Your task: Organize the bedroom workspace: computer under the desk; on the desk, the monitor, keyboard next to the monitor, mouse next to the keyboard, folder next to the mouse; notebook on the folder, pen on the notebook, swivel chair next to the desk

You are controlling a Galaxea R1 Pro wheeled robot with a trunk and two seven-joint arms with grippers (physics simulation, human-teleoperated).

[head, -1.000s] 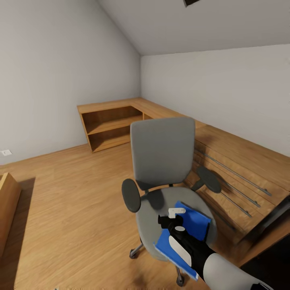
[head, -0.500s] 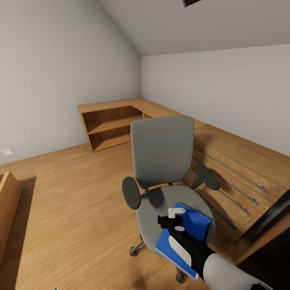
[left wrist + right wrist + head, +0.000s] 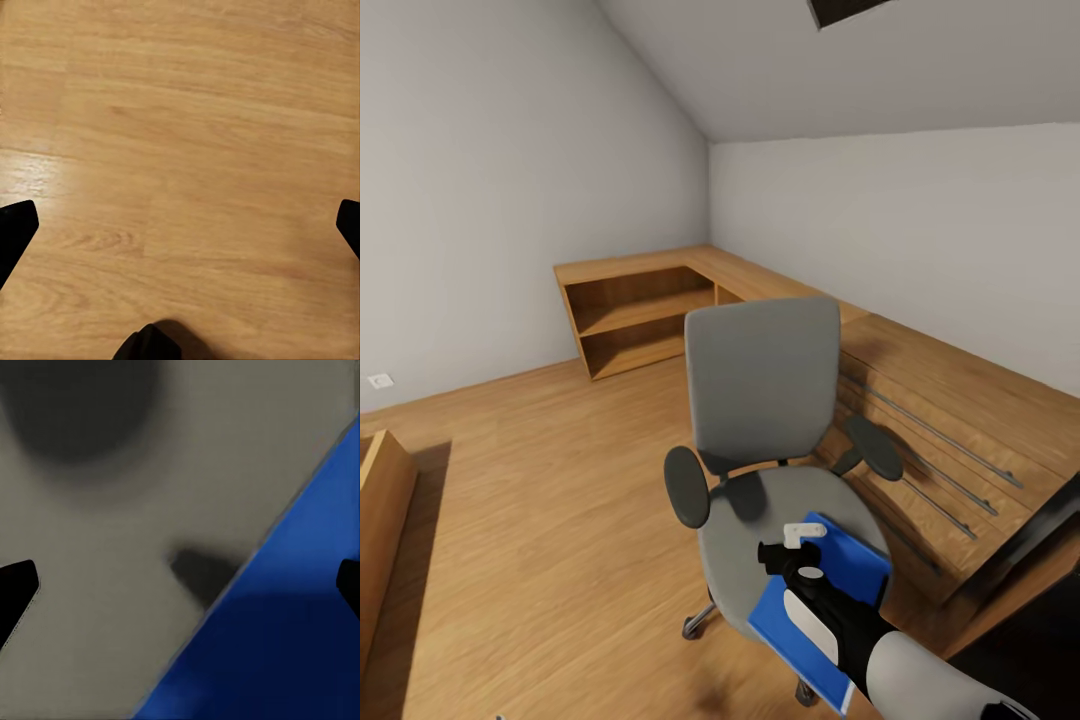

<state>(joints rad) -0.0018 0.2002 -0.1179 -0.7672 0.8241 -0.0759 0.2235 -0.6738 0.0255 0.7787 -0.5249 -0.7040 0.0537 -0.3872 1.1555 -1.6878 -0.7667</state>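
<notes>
- The folder (image 3: 830, 575) is blue, thin and flat. It lies on the seat of the swivel chair (image 3: 765, 400), and one corner goes a little past the front edge of the seat.
- I judge that it is light but bends easily. If it is held by one corner only, it can sag or swing.
- Its cover looks smooth, so it may slip between the fingers. A grip needs to go deep over the edge, not only on the tip.
- The best place to hold seems to be the edge that hangs free at the front of the seat, because there one finger can go under it. On the soft seat the rest of the folder lies flat, with no gap.
- The right arm reaches forward and down over the seat, and the right gripper (image 3: 792, 545) is above the folder.
- In the right wrist view the fingers (image 3: 16, 592) stand wide apart, with the grey seat and the folder's edge between them; they hold nothing.
- The left gripper (image 3: 180, 240) points down at the wooden floor (image 3: 187, 135), spread wide and with nothing in it.
</notes>
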